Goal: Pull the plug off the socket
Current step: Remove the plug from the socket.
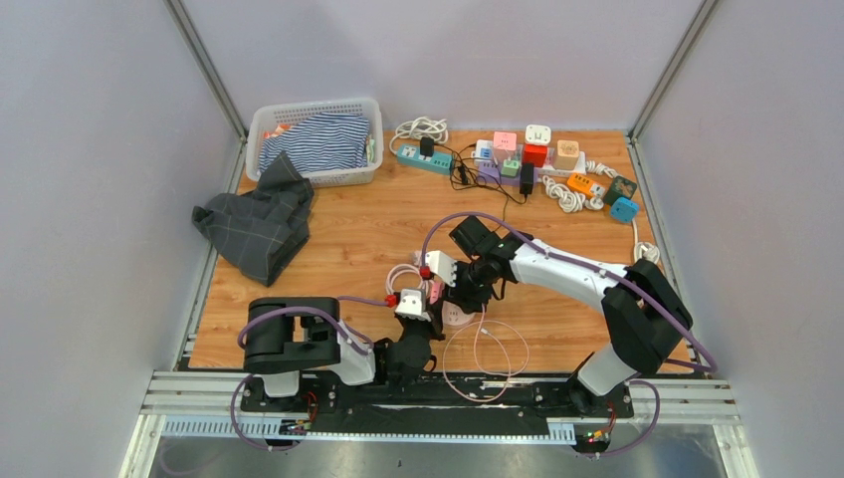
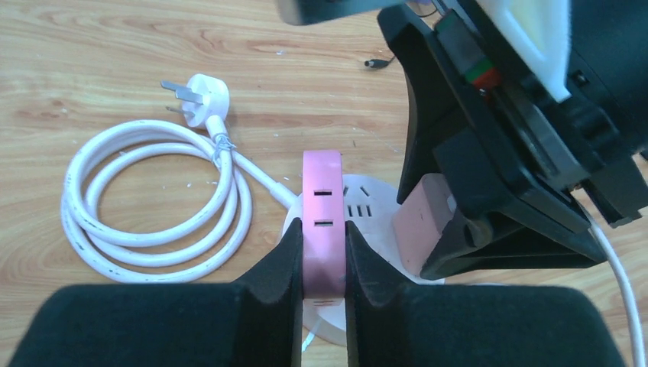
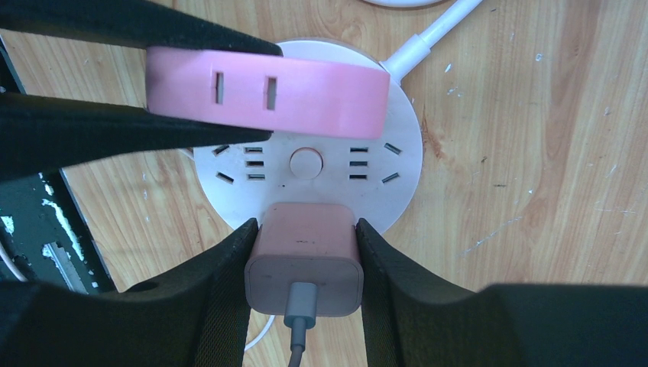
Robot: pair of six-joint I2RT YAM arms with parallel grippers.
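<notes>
A round white socket (image 3: 397,191) lies on the wooden table, with a pink bar (image 3: 267,92) bearing two slots held above it. My left gripper (image 2: 322,245) is shut on that pink bar (image 2: 322,199). A pink square plug (image 3: 304,260) with a grey cable in its back stands at the near rim of the socket. My right gripper (image 3: 304,229) is shut on the plug, one finger pressed on each side. In the left wrist view the plug (image 2: 416,222) sits on the right side of the socket (image 2: 367,202). Both grippers meet at the table's near middle (image 1: 448,304).
The socket's white cord lies coiled (image 2: 153,199) to the left, ending in a wall plug (image 2: 202,95). A thin pink cable loops (image 1: 488,358) near the front edge. At the back are a basket of striped cloth (image 1: 316,139), a dark cloth (image 1: 257,224) and power strips with adapters (image 1: 537,159).
</notes>
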